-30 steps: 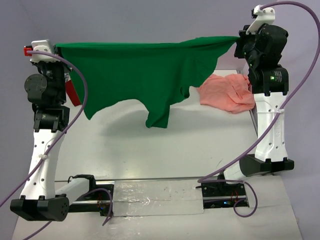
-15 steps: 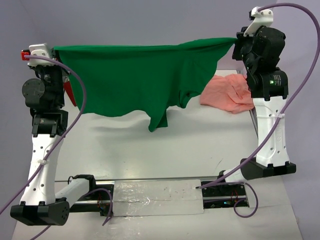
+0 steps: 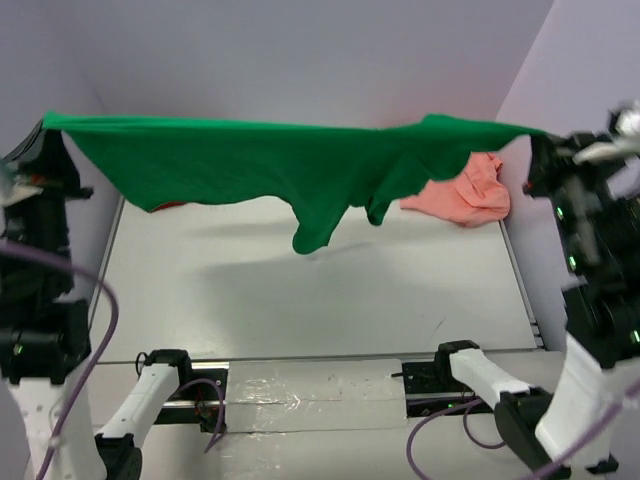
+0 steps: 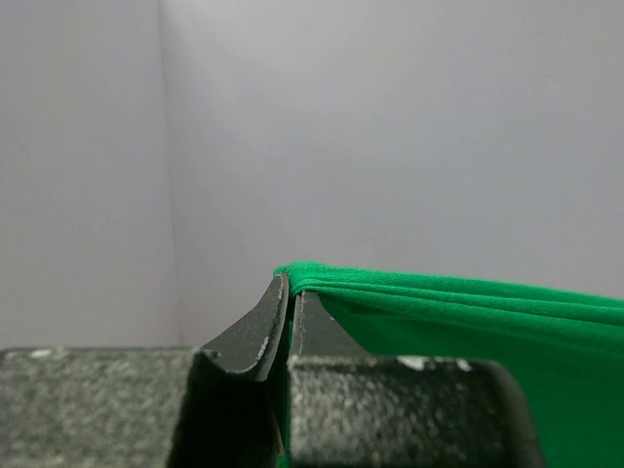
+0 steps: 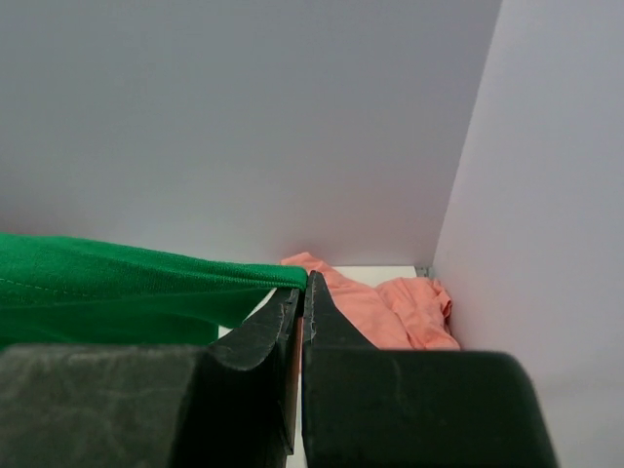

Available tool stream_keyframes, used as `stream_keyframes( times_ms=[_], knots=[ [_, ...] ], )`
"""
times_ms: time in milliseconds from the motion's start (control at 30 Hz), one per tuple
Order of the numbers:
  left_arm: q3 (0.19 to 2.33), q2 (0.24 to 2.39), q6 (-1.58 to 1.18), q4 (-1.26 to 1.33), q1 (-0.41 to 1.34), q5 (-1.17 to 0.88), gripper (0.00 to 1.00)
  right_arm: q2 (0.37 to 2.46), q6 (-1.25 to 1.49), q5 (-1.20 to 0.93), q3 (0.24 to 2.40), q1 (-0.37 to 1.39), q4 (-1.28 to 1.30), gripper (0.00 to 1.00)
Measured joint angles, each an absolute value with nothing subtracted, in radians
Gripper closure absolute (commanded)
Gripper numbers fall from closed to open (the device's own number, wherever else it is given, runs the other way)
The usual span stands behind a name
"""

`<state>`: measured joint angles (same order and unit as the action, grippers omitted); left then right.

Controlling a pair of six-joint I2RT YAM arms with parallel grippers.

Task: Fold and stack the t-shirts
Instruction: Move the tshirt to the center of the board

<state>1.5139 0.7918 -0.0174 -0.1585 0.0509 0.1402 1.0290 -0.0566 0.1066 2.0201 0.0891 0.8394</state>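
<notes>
Green t-shirt (image 3: 250, 165) hangs stretched above the table (image 3: 300, 300), my left end effector (image 4: 291, 289) and right end effector (image 5: 303, 285) each pinched tight on an upper edge. I reckon I'm spreading it; next, lay it flat, clear of the pink t-shirt (image 3: 470, 195).

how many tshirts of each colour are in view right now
green t-shirt: 1
salmon pink t-shirt: 1
dark red t-shirt: 1 (only a sliver shows below the green one's hanging edge)
total: 3
</notes>
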Motion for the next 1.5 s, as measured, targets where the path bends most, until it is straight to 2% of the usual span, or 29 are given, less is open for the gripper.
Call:
stream_keyframes(
  times_ms=[267,633,1067,1500],
  knots=[
    [1.752,0.680,-0.028,-0.449,0.049,0.089,1.00,0.761,-0.088,0.105,1.974,0.072,0.885,1.00],
    [1.887,0.633,-0.075,-0.679,0.034,0.077,1.00,0.647,-0.070,0.065,1.868,0.034,0.918,1.00],
    [1.443,0.595,-0.146,-0.591,0.030,0.060,1.00,0.680,-0.048,0.058,1.659,0.032,0.941,1.00],
    [0.989,0.704,-0.118,-0.250,0.030,0.056,1.00,1.090,-0.068,0.063,1.457,0.061,0.731,1.00]
  ],
)
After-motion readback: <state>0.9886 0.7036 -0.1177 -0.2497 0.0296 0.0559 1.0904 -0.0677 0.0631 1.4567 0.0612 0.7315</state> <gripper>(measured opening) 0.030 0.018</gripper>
